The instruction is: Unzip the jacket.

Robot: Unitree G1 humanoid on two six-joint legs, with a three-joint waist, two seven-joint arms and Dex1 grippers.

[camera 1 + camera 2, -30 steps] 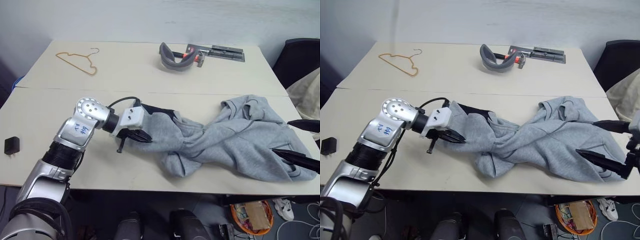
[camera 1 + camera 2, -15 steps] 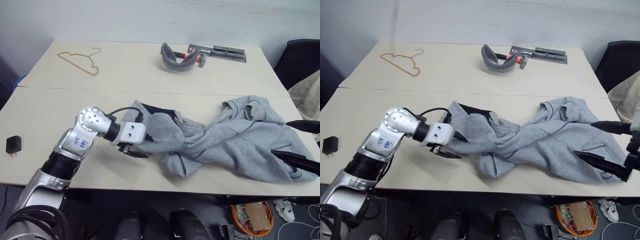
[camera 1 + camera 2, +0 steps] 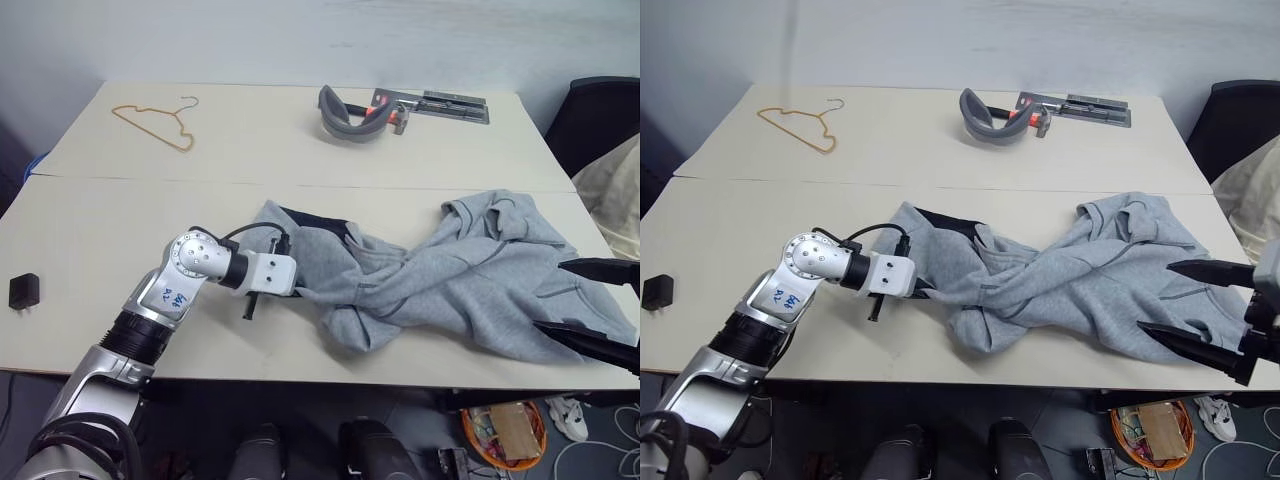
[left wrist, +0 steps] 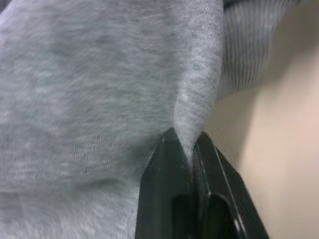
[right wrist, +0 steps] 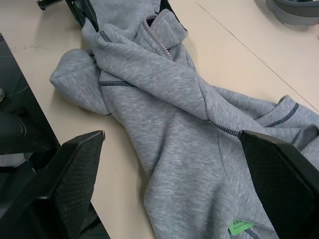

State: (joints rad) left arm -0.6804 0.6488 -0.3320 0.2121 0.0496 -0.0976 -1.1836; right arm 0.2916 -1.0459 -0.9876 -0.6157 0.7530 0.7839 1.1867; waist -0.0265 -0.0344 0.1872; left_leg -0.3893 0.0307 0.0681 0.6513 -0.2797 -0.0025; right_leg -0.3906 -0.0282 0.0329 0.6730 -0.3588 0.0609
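The light grey jacket [image 3: 430,270] lies crumpled and twisted across the near table, its dark inner collar toward my left arm. My left gripper [image 3: 290,290] rests low on the table at the jacket's collar end, shut on a fold of the grey fleece [image 4: 197,99]. The pale zipper [image 5: 159,42] shows beside the collar, and a small green label [image 5: 240,226] shows near the hem. My right gripper [image 3: 1155,296] hovers wide open over the jacket's right end, with nothing between its fingers [image 5: 75,164].
An orange wire hanger [image 3: 155,125], a grey curved band [image 3: 345,118] and a metal tool with a red grip [image 3: 430,103] lie on the far table. A small black box [image 3: 22,290] sits at the near left. A dark chair [image 3: 600,120] with beige cloth [image 3: 620,190] stands at the right.
My left gripper sank to the table, opened briefly and shut again on the jacket's edge near the collar. The right gripper drifted slightly inward over the jacket, still open.
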